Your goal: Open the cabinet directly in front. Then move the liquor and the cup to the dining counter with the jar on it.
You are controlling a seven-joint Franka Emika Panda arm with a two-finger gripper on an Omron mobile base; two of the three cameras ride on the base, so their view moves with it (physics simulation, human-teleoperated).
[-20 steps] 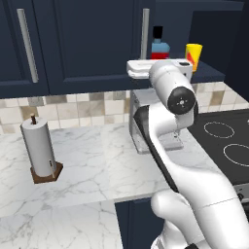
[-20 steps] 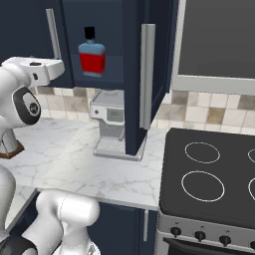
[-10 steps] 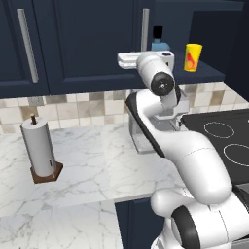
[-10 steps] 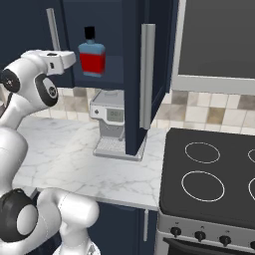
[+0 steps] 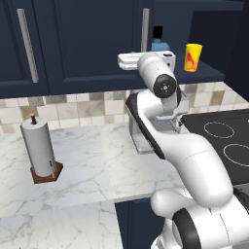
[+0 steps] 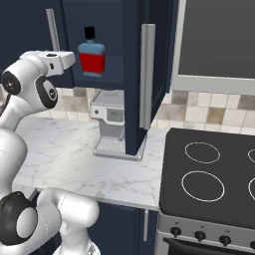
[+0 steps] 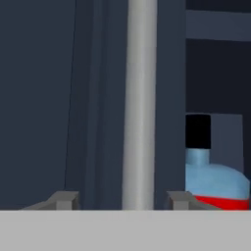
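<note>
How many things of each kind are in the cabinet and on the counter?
Bottles: 1, the liquor
Cups: 1, the cup
Coffee machines: 1, the coffee machine
Paper towel rolls: 1, the paper towel roll
Total: 4

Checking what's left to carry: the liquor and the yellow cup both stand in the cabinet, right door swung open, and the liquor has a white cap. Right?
Not quite: the liquor's cap is black, not white, as the right base view shows. The rest holds: the liquor and the cup stand in the cabinet, and its right door is swung open.
</note>
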